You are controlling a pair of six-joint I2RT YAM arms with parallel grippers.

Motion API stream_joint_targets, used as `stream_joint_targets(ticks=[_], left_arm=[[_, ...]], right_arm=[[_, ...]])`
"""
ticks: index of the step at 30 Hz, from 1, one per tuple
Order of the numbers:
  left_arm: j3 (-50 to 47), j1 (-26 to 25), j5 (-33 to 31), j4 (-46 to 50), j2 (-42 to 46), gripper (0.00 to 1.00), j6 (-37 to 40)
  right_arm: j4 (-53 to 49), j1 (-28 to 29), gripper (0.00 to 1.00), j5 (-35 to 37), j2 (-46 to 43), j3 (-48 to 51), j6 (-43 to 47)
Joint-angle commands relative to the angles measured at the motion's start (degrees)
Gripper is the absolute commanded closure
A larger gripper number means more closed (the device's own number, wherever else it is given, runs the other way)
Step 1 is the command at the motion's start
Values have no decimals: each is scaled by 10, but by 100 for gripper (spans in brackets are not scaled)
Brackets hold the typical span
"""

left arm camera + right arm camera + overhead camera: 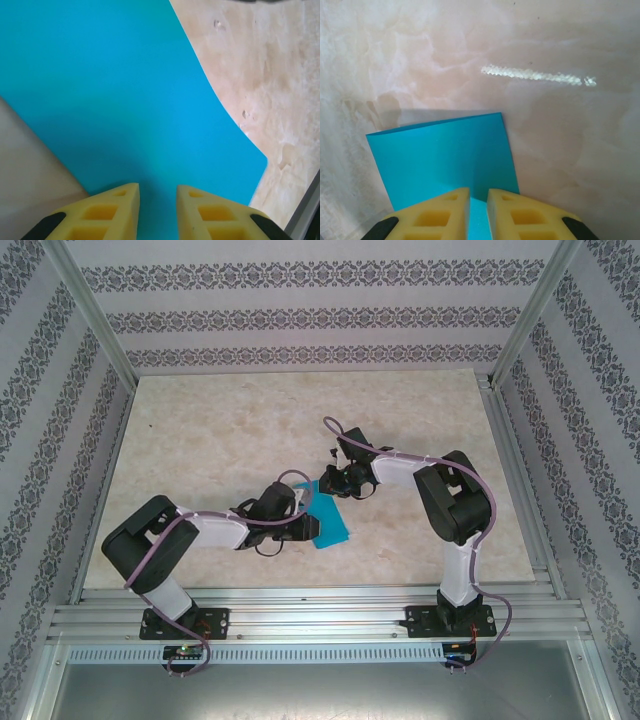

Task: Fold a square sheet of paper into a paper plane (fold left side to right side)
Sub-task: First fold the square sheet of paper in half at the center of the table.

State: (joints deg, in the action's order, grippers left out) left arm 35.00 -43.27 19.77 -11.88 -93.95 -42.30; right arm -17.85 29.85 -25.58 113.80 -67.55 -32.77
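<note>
Two narrow gaps, one per gripper. At the left gripper (158,189), seen from its own wrist: yellow fingers (112,212) parted just a little, cyan showing straight through the slot, nothing visibly clamped. Cannot tell whether the tips touch the sheet. At the right gripper (478,191), much the same: jaws close together but not meeting, a paler strip of cyan in the gap, contact with it impossible to judge.

As for the square sheet of paper (335,528): lies near the middle of the table (200,440), slightly toward the near edge. Sits in the top view between the two wrists, with the left arm coming in from the lower left and the right arm bending in from the right. Spreads across most of the left wrist view, its right-hand edge running in a gentle curve down to a corner close to a metal rail (309,202). Looks in the right wrist view like a slanted four-sided panel with crisp far corners. Throws a soft grey shadow on the marbled surface behind its far edge.
</note>
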Motion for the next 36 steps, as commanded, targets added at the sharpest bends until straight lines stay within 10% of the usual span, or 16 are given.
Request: stream_joint_targets(ticks=[1, 24, 36], left_arm=[[-13, -21, 8, 46, 20, 73, 19], [-3, -74, -8, 60, 57, 72, 32], [30, 107, 35, 86, 98, 72, 49]], right_arm=[[-31, -6, 81, 33, 33, 3, 16], [-32, -5, 81, 29, 35, 2, 13], [-37, -4, 81, 30, 35, -5, 17]])
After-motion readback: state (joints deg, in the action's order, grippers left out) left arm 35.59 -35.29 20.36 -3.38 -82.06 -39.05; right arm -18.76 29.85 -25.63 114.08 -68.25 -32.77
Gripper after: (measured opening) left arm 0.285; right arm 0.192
